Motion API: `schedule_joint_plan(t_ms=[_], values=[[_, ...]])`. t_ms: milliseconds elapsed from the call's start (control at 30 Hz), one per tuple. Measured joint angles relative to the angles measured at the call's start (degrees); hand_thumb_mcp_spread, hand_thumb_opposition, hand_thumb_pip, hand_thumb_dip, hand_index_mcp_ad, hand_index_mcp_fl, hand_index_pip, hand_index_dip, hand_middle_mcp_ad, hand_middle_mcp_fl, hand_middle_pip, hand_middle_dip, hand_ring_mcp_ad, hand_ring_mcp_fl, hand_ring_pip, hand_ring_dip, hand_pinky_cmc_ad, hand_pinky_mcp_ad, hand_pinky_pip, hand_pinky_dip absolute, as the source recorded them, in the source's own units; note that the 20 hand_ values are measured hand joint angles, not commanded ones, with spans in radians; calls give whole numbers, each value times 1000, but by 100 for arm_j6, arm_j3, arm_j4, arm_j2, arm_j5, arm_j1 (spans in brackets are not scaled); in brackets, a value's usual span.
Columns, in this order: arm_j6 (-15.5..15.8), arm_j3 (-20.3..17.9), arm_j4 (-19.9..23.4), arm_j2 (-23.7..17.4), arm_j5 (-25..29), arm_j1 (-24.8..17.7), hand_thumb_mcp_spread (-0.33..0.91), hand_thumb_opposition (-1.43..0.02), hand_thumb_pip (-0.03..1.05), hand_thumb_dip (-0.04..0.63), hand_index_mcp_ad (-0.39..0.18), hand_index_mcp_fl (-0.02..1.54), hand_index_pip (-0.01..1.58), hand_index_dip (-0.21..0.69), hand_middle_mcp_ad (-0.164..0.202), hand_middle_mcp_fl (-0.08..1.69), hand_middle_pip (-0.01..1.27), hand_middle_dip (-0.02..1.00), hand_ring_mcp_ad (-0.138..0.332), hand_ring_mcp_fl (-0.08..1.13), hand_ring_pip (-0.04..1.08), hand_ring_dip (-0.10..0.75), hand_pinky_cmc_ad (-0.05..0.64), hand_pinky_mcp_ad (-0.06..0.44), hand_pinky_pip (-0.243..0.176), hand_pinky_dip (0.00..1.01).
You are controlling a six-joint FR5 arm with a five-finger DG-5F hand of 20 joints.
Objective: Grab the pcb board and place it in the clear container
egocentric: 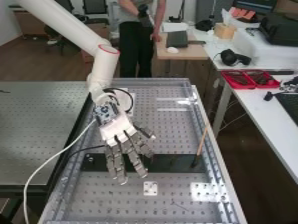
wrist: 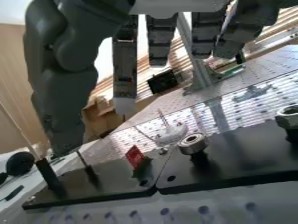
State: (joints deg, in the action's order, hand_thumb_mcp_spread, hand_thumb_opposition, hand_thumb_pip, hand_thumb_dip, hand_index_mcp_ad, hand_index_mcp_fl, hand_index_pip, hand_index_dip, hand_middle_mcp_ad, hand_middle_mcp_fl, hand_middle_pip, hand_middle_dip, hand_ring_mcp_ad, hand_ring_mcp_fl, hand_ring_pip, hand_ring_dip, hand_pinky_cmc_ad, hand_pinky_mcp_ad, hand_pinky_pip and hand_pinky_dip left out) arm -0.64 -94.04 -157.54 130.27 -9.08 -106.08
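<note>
The hand [egocentric: 114, 129] hangs over the middle of the bench, pointing toward the near end. Its fingers are straight and a little spread, the thumb [egocentric: 146, 133] stands apart from them on the right, and nothing is held.

The small red board [wrist: 134, 156] stands upright and slightly tilted on a black plate [wrist: 110, 176], lower than the hand and untouched by fingers or thumb. It is near the seam where this plate meets a second black plate [wrist: 229, 159]. Just across that seam stands a bolt with a metal ring [wrist: 193, 143] on top. On the board's other side are dark pegs [wrist: 89, 174], and a thin wooden stick [egocentric: 201, 145] leans up from the right part of the dark strip.

A small white plate with holes [egocentric: 151, 188] lies on the bench [egocentric: 120, 202], nearer than the strip. A white cable [egocentric: 50, 160] runs down to the left of the hand, and red trays [egocentric: 238, 80] sit on the table [egocentric: 256, 110] to the far right.
</note>
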Motion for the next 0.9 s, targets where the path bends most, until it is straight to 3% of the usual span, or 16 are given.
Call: schedule_joint_plan(t_ms=[267, 567, 900], values=[[231, -42, 242, 35, 26, 4, 559, -757, 300, 178, -101, 38, 1258, 457, 30, 5, 140, 133, 211, -5, 80, -5, 187, 157, -91, 180], [1141, -167, 919, 25, -109, 75, 562, -761, 300, 190, -99, 68, 1248, 408, 26, 5, 141, 140, 211, -5, 80, -5, 188, 161, -91, 180], [1354, -237, 1100, 61, -235, 147, 565, -768, 304, 190, -103, 126, 1164, 356, 26, 9, 140, 140, 201, -7, 77, -5, 190, 148, -91, 180]])
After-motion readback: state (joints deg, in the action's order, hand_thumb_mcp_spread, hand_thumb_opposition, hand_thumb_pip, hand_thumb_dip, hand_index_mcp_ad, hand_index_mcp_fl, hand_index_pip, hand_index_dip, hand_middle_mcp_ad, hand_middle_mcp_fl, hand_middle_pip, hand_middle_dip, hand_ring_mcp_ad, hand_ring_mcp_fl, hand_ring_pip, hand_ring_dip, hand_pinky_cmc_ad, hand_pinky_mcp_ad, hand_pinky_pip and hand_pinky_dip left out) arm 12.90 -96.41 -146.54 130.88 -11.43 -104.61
